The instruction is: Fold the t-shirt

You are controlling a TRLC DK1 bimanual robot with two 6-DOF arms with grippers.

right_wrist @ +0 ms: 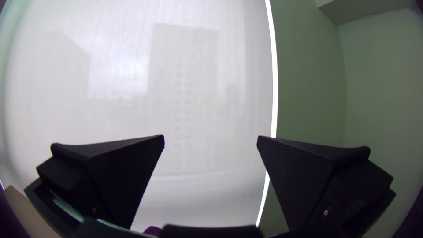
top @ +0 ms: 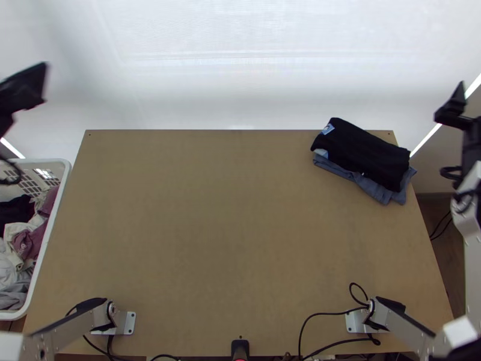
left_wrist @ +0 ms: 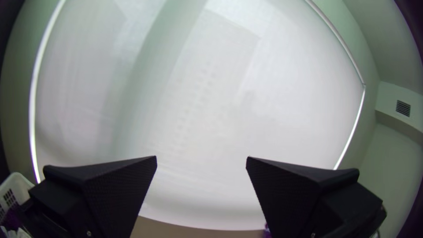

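Under black cloth (top: 364,153), blue cloth (top: 380,191), partly hidden

A white slatted-sided basket (top: 53,161) of jumbled clothes stands just beside the left edge of the wooden table (top: 228,210). A big pale blind (top: 240,78) hangs beyond its far edge. A small black fixture (top: 240,346) sits mid near edge; a wall vent (left_wrist: 403,108) is high above the table.
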